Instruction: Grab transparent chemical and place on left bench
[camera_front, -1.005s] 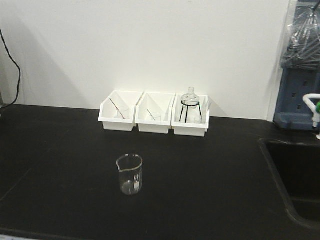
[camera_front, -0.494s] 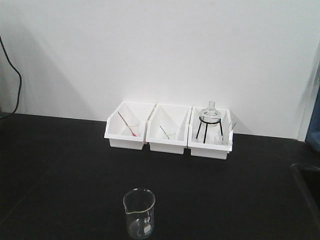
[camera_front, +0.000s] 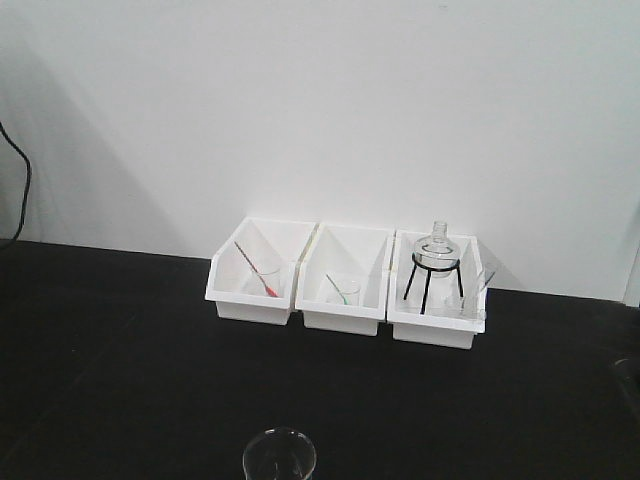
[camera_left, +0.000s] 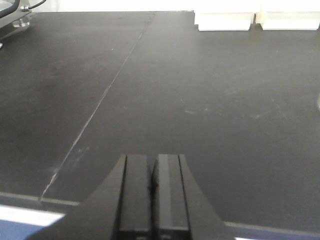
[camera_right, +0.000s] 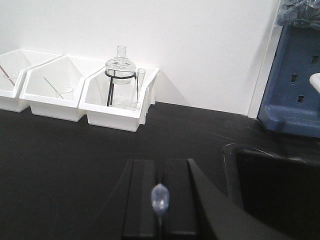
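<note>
My right gripper (camera_right: 160, 165) is shut on a small clear item with a translucent rounded bulb (camera_right: 161, 197) that sticks up between the fingers; the rest of it is hidden. It hovers over a matte black countertop (camera_right: 60, 160). My left gripper (camera_left: 152, 160) is shut and empty, low over the same kind of black top (camera_left: 200, 90), near its front edge, where a blue strip (camera_left: 20, 231) shows. No wall socket is in view, so I cannot tell whether this is the left bench. Neither gripper shows in the front view.
Three white bins (camera_front: 345, 300) stand against the wall: one with a red-tipped dropper (camera_front: 256, 268), one with a green one (camera_front: 340, 291), one with a flask on a black tripod (camera_front: 436, 245). A glass beaker (camera_front: 279, 455) stands at the front. A sink (camera_right: 280, 190) and blue rack (camera_right: 295, 80) are right.
In the front view the bins and beaker have slid down and right and grown larger. The sink and blue rack have left that view, and the beaker is now cut by the bottom edge.
</note>
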